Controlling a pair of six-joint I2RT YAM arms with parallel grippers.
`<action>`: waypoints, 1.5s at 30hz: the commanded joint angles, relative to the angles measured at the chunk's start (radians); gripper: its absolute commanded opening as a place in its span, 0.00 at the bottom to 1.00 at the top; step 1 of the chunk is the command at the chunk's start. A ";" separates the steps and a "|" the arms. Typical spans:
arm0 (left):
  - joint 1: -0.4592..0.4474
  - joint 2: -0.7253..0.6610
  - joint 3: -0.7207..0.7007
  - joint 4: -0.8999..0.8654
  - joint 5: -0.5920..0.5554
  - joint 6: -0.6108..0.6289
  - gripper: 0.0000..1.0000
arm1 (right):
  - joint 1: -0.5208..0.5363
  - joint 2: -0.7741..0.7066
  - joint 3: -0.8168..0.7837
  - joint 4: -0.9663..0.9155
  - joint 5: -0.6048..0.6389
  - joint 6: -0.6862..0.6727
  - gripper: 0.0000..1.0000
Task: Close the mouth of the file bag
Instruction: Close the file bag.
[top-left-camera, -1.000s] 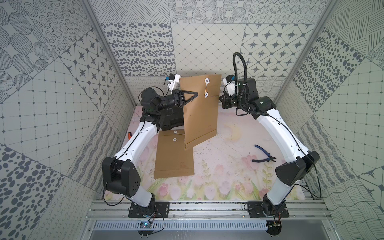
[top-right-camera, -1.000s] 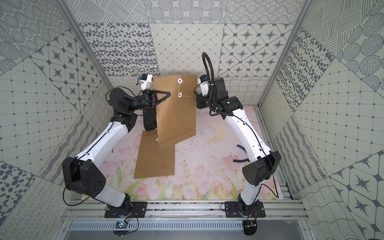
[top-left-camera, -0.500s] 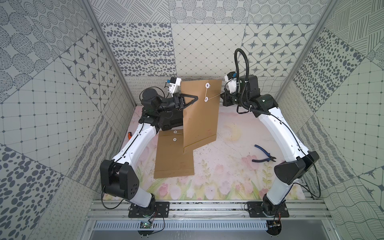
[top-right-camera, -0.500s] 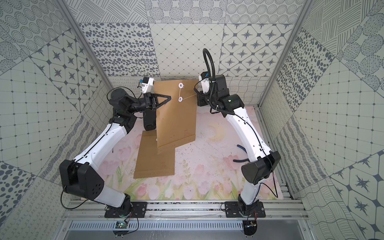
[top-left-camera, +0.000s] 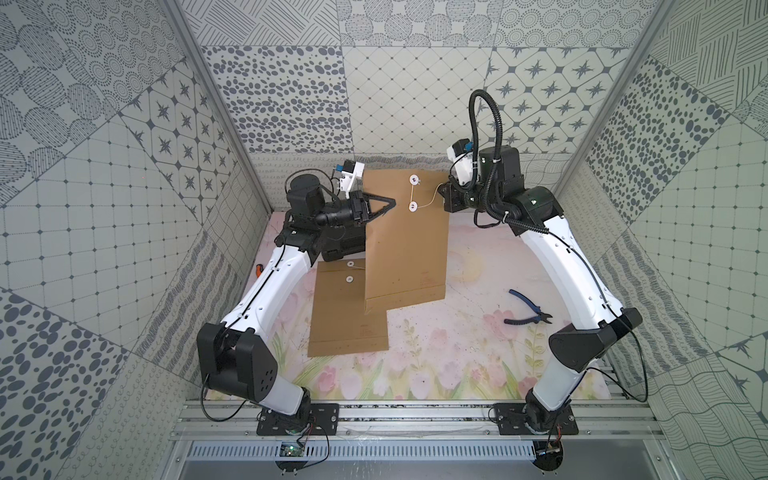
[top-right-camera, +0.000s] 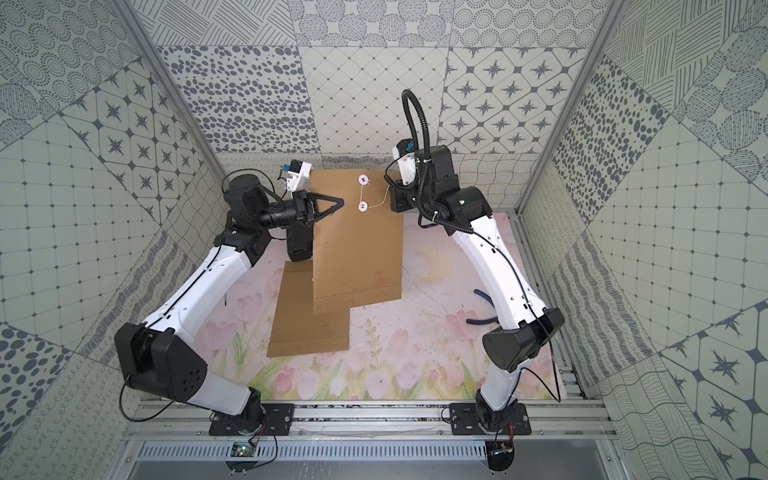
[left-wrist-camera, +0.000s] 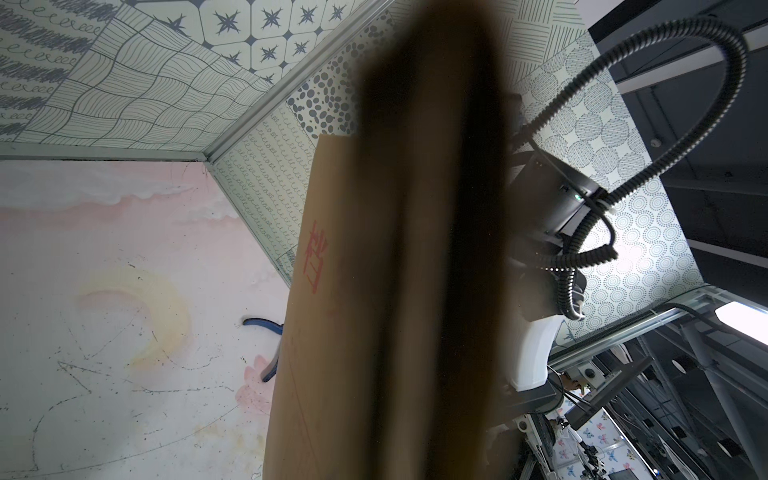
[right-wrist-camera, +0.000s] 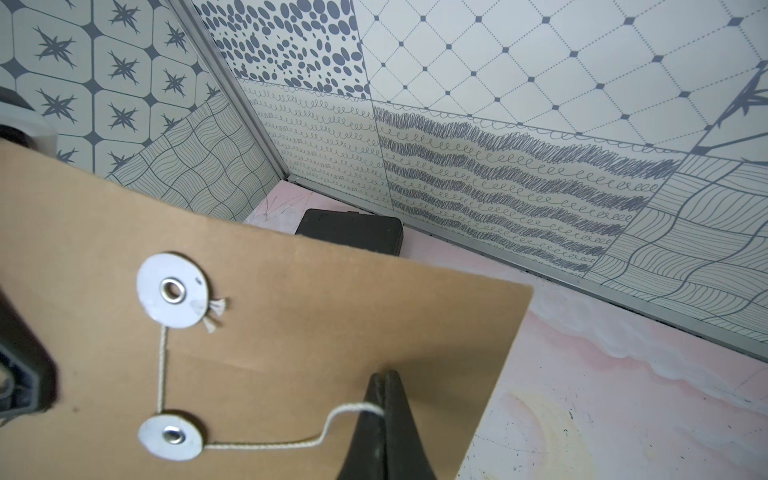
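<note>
Floral mat (top-left-camera: 457, 353) covers the cell floor.

File bag (top-left-camera: 405, 249): brown paper, held up off the mat at the back of the cell, mouth end uppermost, closure side facing both top views. Its lower end hangs over the far corner of a spare bag (top-left-camera: 347, 324) that lies flat on the mat. Cannot tell whether the two touch.

Left gripper (top-left-camera: 392, 203): jaws closed on the file bag near its top left, fingers reaching in over its face. The wrist view is blurred down the middle, with paper close against the lens.

Right gripper (right-wrist-camera: 384, 378): jaws pinched tight on the string (right-wrist-camera: 266, 445), tips just at the bag's face near its right edge.

Pliers (top-left-camera: 528, 313): blue handles, on the mat beside the right arm, well apart from both bags.

Upper disc (right-wrist-camera: 172, 290) sits above a crease, lower disc (right-wrist-camera: 172, 436) below it. The string drops from the upper disc to the lower one, passes behind its rim, then runs slightly slack across to the right gripper. Number of turns: cannot tell.
</note>
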 joint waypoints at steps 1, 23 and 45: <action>-0.002 -0.007 0.007 -0.029 -0.002 0.076 0.00 | 0.002 -0.013 0.057 -0.013 0.016 -0.023 0.00; -0.065 -0.018 -0.034 -0.045 -0.035 0.091 0.00 | 0.125 0.211 0.429 -0.126 -0.006 -0.013 0.00; -0.027 0.035 -0.015 0.033 -0.128 -0.018 0.00 | 0.271 0.193 0.317 -0.122 -0.051 0.007 0.00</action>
